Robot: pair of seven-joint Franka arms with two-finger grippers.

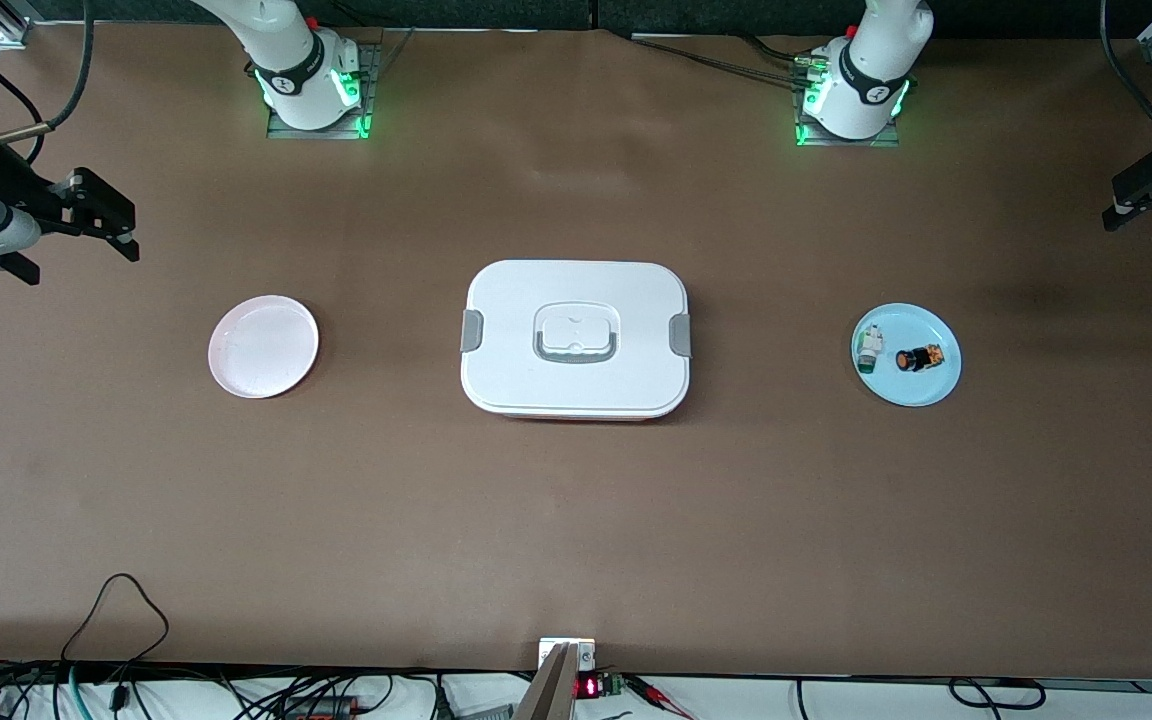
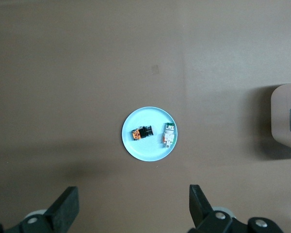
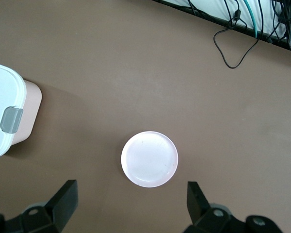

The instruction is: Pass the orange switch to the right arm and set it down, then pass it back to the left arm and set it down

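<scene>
Orange-faced black cylindrical switch lay on the pale blue round plate beside the white lidded box; left gripper and right gripper hung with jaws wide, empty.

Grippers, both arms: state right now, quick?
Left gripper: open, holding nothing, high over the light-blue round plate with the small orange switch.
Right gripper: open, holding nothing, high over the pale pink round plate.

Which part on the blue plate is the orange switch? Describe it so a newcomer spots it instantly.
Start at the white box mid-table, then look toward the left arm's end to the light blue plate. Two small parts lie on it. The orange switch is the black cylinder with a round orange face; its neighbour is white with a green tip.
</scene>
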